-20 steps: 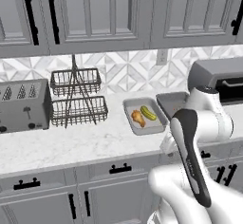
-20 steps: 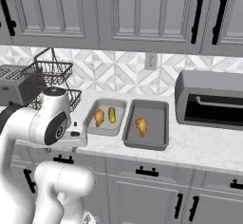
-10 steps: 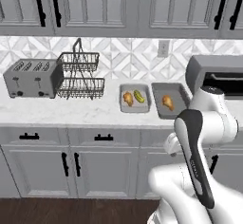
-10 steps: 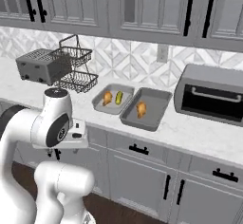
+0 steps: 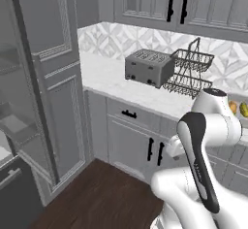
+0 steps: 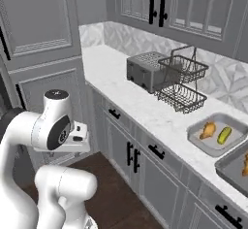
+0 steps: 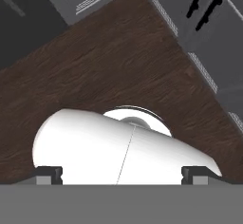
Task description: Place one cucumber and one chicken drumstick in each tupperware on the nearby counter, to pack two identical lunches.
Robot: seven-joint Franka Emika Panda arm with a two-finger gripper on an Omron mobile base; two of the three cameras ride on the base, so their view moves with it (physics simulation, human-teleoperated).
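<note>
Hand [image 7: 121,175]: released, empty, aimed at dark wood floor [image 7: 118,61]. Risk: smaller light-grey tupperware tray [image 6: 214,135] far right; turning may lose it.

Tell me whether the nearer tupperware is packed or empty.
Packed: the tupperware on the counter holds one chicken drumstick and one cucumber, lying side by side in the right base view.

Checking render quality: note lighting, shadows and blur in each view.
Left base view: flat, even light, soft overall, toaster slightly blurred. Right base view: faint shadow under the wire rack on the counter, no glare. Hand view: sharp wood floor, the open claw tips dark.
</note>
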